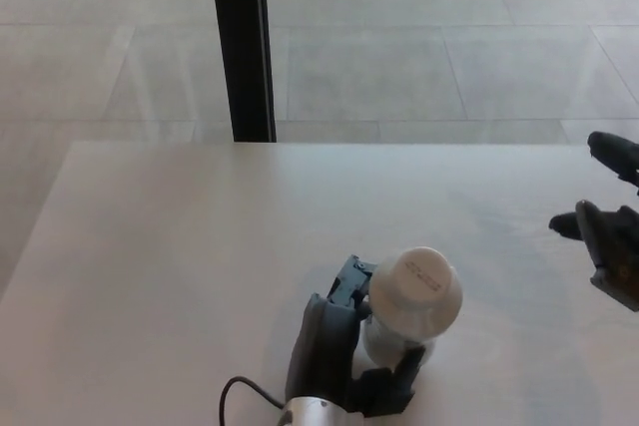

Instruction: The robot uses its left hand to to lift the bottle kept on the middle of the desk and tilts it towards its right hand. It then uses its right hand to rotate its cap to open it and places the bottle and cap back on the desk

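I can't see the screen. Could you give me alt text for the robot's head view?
The robot's left hand grips a white bottle, cap on, above a pale desk. Its right hand waits open at the right edge.

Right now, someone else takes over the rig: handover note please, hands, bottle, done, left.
Left hand: shut on the white bottle, near the desk's front edge.
Right hand: open, holds nothing, at the right edge of view, apart from the bottle.
Cap: on the bottle.
Done: bottle gripped.
Left: tilt the bottle to the right hand, twist the cap off, set bottle and cap on the desk.
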Controlling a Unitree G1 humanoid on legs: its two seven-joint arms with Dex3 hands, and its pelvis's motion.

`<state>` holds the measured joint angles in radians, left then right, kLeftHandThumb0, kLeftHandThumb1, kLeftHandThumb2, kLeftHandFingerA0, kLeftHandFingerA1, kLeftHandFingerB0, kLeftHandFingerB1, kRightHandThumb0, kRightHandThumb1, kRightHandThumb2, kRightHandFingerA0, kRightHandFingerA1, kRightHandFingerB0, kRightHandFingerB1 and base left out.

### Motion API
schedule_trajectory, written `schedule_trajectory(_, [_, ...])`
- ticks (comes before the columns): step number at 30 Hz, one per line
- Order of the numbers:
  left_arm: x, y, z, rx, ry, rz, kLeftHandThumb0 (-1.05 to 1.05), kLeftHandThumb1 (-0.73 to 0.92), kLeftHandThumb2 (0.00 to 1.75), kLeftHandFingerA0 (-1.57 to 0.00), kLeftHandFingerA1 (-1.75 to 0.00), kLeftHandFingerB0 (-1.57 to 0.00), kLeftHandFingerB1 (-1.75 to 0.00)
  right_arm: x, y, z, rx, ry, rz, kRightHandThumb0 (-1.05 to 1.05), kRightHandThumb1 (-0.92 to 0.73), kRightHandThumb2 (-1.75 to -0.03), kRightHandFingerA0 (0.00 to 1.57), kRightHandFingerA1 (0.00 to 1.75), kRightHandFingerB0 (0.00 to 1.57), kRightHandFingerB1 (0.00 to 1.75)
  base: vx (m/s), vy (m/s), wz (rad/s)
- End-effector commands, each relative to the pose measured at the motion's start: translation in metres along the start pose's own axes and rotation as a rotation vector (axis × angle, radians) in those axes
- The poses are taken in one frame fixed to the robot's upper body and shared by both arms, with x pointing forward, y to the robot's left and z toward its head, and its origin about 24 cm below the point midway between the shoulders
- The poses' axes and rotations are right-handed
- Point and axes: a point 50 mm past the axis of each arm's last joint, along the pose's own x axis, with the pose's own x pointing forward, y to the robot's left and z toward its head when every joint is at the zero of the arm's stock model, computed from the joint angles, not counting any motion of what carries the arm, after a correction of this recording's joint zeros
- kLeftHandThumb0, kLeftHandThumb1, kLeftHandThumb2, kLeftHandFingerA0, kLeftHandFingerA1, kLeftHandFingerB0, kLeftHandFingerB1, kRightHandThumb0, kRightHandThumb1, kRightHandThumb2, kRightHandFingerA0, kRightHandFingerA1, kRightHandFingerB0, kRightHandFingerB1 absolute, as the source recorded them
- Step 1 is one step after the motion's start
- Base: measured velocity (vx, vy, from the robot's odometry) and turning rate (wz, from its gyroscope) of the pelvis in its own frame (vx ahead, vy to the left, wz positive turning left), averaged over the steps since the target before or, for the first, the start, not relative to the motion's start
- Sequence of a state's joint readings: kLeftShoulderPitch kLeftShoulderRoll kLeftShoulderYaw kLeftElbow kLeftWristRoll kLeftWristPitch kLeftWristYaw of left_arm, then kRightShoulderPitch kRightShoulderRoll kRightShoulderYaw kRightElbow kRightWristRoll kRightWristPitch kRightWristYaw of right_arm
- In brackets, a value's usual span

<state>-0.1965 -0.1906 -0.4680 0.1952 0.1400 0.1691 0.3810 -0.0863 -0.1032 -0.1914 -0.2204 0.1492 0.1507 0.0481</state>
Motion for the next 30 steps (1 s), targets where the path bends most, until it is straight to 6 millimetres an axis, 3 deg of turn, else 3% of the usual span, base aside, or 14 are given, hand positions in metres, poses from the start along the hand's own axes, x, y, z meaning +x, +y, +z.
schedule_trajectory(1, [0.004, 0.011, 0.008, -0.075, 0.095, -0.03, 0.06, 0.86, 1.37, -0.91, -1.13, -0.76, -1.03, -0.019, 0.0, 0.007, -0.119, -0.048, 0.184, -0.41, -0.62, -0.59, 0.89, 0.91, 0.5, 0.4, 0.0, 0.0, 0.0])
schedule_trajectory(2, [0.004, 0.01, 0.008, -0.074, 0.098, -0.033, 0.06, 0.86, 1.37, -0.91, -1.13, -0.76, -1.03, -0.02, -0.001, 0.007, -0.119, -0.046, 0.183, -0.41, -0.62, -0.59, 0.89, 0.91, 0.5, 0.4, 0.0, 0.0, 0.0])
schedule_trajectory(3, [0.004, 0.015, 0.008, -0.065, 0.105, -0.026, 0.1, 0.92, 1.07, -0.86, -1.75, -0.49, -1.69, -0.021, -0.001, 0.007, -0.152, -0.052, 0.206, -0.43, -0.62, -0.59, 0.88, 0.9, 0.49, 0.39, 0.0, 0.0, 0.0])
schedule_trajectory(8, [0.009, 0.051, 0.005, 0.061, 0.169, -0.01, 0.1, 0.92, 1.09, -0.85, -1.75, -0.55, -1.62, -0.03, 0.002, 0.012, -0.335, -0.081, 0.313, -0.46, -0.58, -0.58, 0.89, 0.79, 0.48, 0.37, 0.0, 0.0, 0.0])
schedule_trajectory(9, [0.01, 0.06, 0.004, 0.11, 0.181, -0.013, 0.09, 0.82, 1.36, -0.96, -1.15, -0.82, -1.05, -0.031, 0.007, 0.014, -0.384, -0.091, 0.335, -0.47, -0.59, -0.58, 0.89, 0.8, 0.49, 0.36, 0.0, 0.0, 0.0])
schedule_trajectory(11, [0.01, 0.066, 0.003, 0.146, 0.19, -0.019, 0.1, 0.82, 1.36, -0.97, -1.16, -0.83, -1.05, -0.032, 0.011, 0.016, -0.412, -0.099, 0.351, -0.49, -0.59, -0.58, 0.9, 0.81, 0.5, 0.36, 0.0, 0.0, 0.0])
schedule_trajectory(12, [0.01, 0.068, 0.002, 0.164, 0.206, -0.018, 0.19, 0.86, 1.19, -1.05, -1.75, -0.73, -1.36, -0.031, 0.014, 0.017, -0.414, -0.105, 0.359, -0.51, -0.59, -0.58, 0.89, 0.82, 0.5, 0.36, 0.0, 0.0, 0.0])
schedule_trajectory(17, [0.015, 0.077, 0.005, 0.4, 0.231, -0.109, 0.14, 0.66, 1.31, -1.07, -1.73, -0.73, -1.32, -0.026, 0.038, 0.032, -0.468, -0.217, 0.419, -0.5, -0.61, -0.59, 0.87, 0.9, 0.49, 0.36, 0.0, 0.0, 0.0])
schedule_trajectory(18, [0.016, 0.078, 0.006, 0.437, 0.235, -0.137, 0.17, 0.6, 1.32, -1.08, -1.68, -0.8, -1.3, -0.024, 0.042, 0.035, -0.476, -0.239, 0.418, -0.57, -0.49, -0.86, 0.88, 0.92, 0.42, 0.51, 0.0, 0.0, 0.0])
schedule_trajectory(23, [0.018, 0.08, 0.009, 0.582, 0.326, -0.255, 0.14, 0.58, 1.1, -0.75, -1.72, -0.57, -1.19, -0.013, 0.063, 0.058, -0.54, -0.366, 0.396, -0.61, -0.63, -0.6, 0.87, 0.96, 0.45, 0.39, 0.0, 0.0, 0.0])
schedule_trajectory(24, [0.017, 0.08, 0.008, 0.604, 0.334, -0.259, 0.13, 0.57, 1.09, -1.01, -1.53, -0.6, -1.05, -0.01, 0.067, 0.062, -0.554, -0.379, 0.385, -0.61, -0.63, -0.6, 0.87, 0.97, 0.45, 0.4, 0.0, 0.0, 0.0])
schedule_trajectory(25, [0.016, 0.079, 0.006, 0.608, 0.332, -0.261, 0.15, 0.54, 1.12, -1.02, -1.51, -0.64, -1.06, -0.008, 0.07, 0.063, -0.565, -0.383, 0.377, -0.62, -0.49, -0.89, 0.88, 0.95, 0.39, 0.53, 0.0, 0.0, 0.0])
schedule_trajectory(26, [0.017, 0.079, 0.006, 0.613, 0.333, -0.262, 0.15, 0.55, 1.11, -1.0, -1.51, -0.64, -1.07, -0.005, 0.072, 0.065, -0.571, -0.395, 0.364, -0.59, -0.62, -0.6, 0.88, 0.94, 0.46, 0.4, 0.0, 0.0, 0.0])
schedule_trajectory(30, [0.016, 0.077, 0.007, 0.621, 0.335, -0.264, 0.15, 0.55, 1.16, -0.78, -1.71, -0.61, -1.27, 0.001, 0.079, 0.063, -0.582, -0.4, 0.342, -0.6, -0.61, -0.59, 0.89, 0.97, 0.48, 0.39, 0.0, 0.0, 0.0])
